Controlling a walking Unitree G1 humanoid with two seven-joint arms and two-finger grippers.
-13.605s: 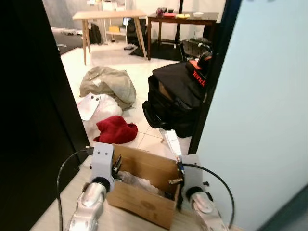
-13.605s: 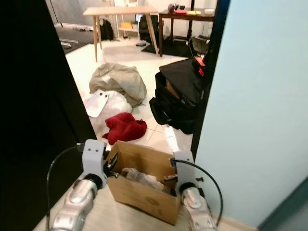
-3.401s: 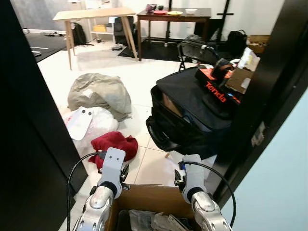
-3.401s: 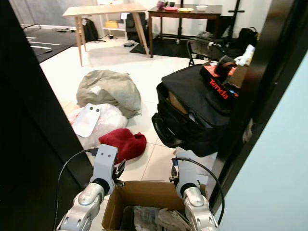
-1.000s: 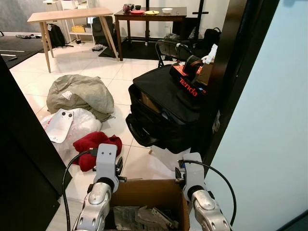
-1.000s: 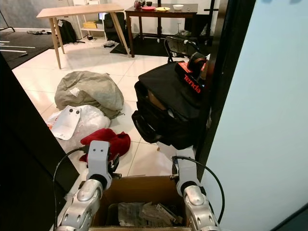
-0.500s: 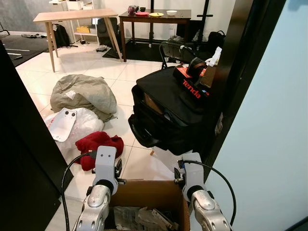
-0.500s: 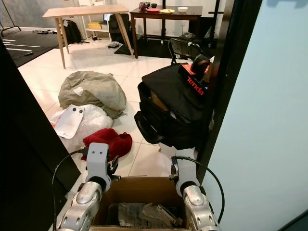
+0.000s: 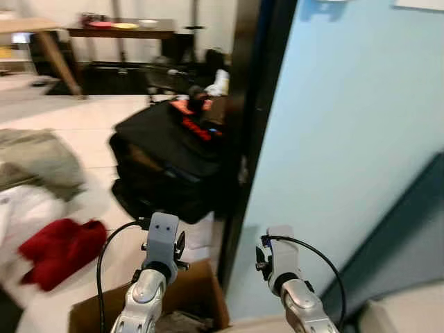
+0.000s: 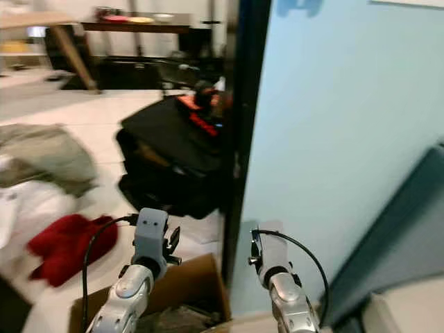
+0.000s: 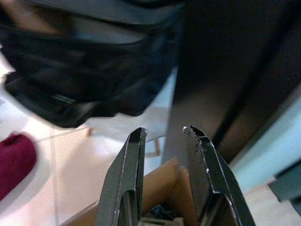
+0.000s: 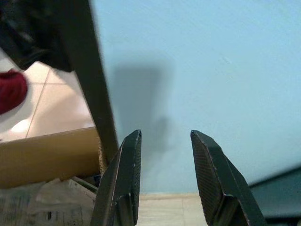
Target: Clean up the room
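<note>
An open cardboard box (image 9: 198,295) with crumpled paper (image 12: 42,200) inside sits low at the left, just below my arms. My left gripper (image 11: 164,133) hangs open over the box's far rim, nothing between its fingers. Off the box's right side, my right gripper (image 12: 163,135) is open and empty, facing the light blue wall (image 12: 197,70). On the tiles lie a red cloth (image 9: 59,250), a white plastic bag (image 9: 21,205) and a grey-green cloth heap (image 9: 35,159). The eye views are blurred.
A large black bag (image 9: 170,163) with a red-lettered box (image 9: 194,125) on top stands against the black door frame (image 9: 246,139). The blue wall (image 9: 347,139) fills the right side. A dark table (image 9: 118,29) stands at the back.
The whole view has swung to the right and blurred. The box now lies at the lower left, and the right gripper faces the blue wall instead of the bag.
</note>
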